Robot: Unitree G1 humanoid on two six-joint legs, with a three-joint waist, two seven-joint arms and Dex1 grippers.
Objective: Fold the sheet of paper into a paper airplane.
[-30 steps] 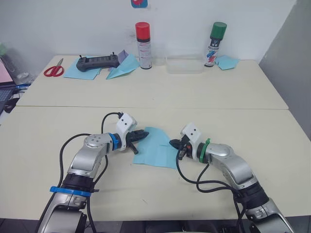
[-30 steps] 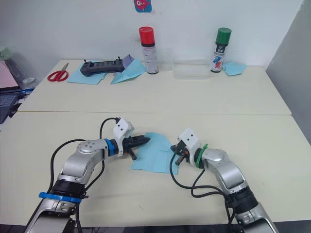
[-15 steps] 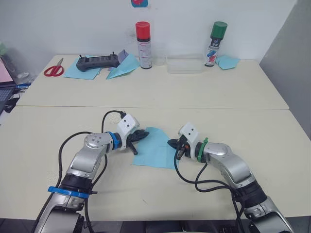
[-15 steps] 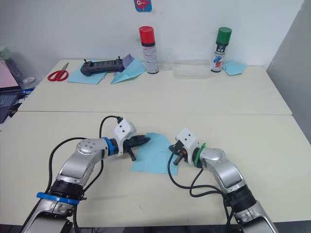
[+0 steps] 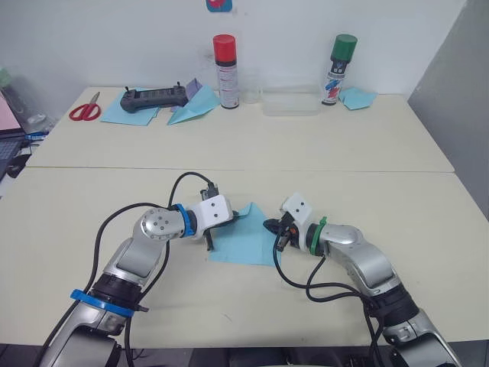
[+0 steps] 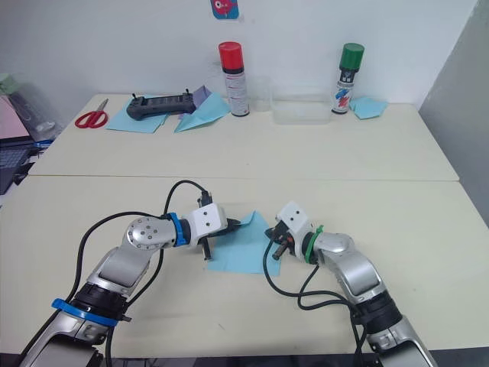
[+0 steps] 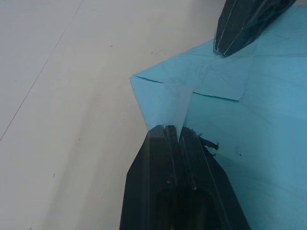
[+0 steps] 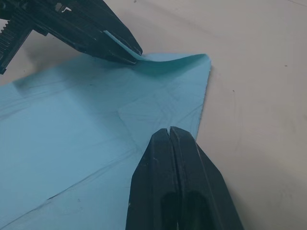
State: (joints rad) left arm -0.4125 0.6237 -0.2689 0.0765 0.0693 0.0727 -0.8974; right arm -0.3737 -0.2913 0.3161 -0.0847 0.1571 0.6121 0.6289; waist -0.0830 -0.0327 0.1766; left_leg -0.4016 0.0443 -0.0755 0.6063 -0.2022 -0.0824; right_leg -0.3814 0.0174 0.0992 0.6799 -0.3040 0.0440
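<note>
From the head camera, the sheet of paper lies on the near table, well in front of the red spray can. The left gripper is at its far corner, lifting it; the right gripper sits on the opposite edge.

Over to the left wrist: fingers pinched together on that raised corner, clamped on the sheet.

Now the right wrist: fingers pressed together, tips down on the paper, seemingly pinning it rather than gripping.

This paper looks thin, light and floppy, so it will likely curl and slide. Corners and edges are the places to hold, with one side held down while creasing.
</note>
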